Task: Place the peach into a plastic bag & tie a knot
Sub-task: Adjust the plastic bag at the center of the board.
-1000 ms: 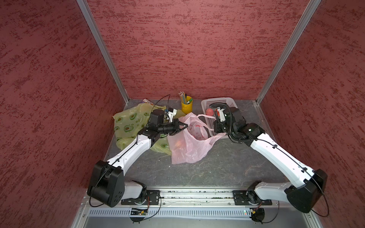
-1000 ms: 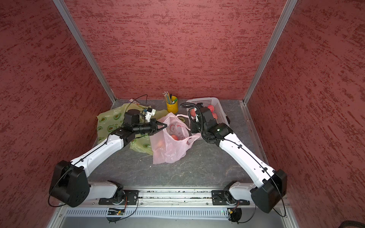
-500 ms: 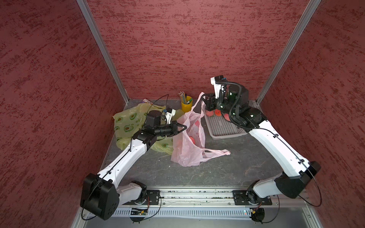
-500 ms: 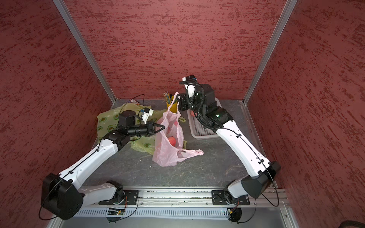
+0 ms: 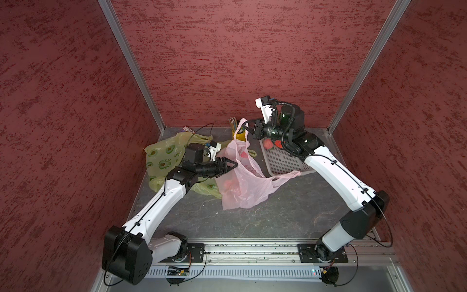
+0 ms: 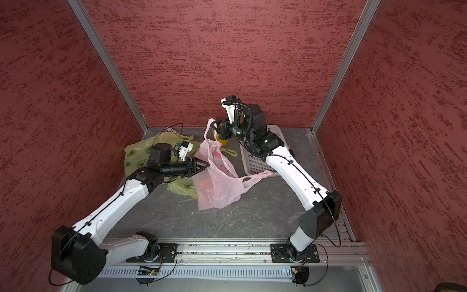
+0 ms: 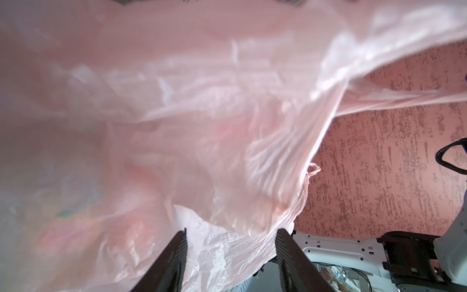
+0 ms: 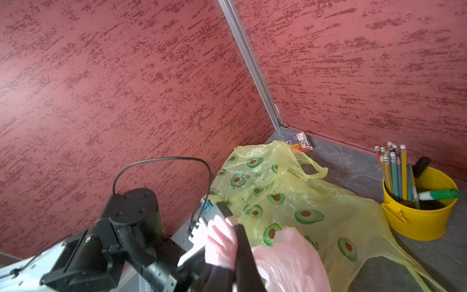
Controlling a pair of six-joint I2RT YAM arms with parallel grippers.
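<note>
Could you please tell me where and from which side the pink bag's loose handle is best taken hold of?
Grip the loose handle on the thin strap beside its hole, coming from above. It sticks out in the air, stretched toward the tray, so a downward pinch across the strap looks most workable. The right gripper holds the pink bag up by its other handle.

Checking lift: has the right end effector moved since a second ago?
Yes: right end effector, gripping pink bag, rose from white basket toward yellow pencil cup.
</note>
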